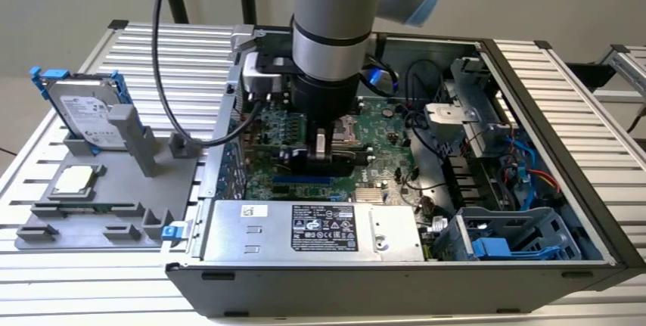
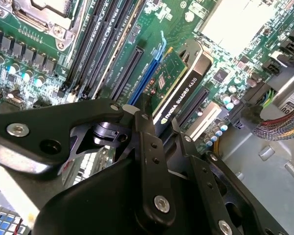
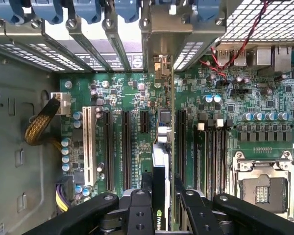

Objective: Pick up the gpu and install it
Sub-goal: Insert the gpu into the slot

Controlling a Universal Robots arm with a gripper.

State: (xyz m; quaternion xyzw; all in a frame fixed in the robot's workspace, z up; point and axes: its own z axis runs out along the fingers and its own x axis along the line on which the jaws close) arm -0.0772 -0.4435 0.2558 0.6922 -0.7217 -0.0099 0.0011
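The gripper (image 2: 159, 122) is down inside the case (image 1: 545, 91), jaws pinching the gpu (image 2: 179, 88) by its top edge. The card stands on edge over the blue slot (image 2: 144, 81) on the motherboard (image 3: 132, 93), bracket toward the rear openings, lined up to seat.

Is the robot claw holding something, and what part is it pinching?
Yes: the gripper holds the gpu by its upper edge, above the motherboard slots.
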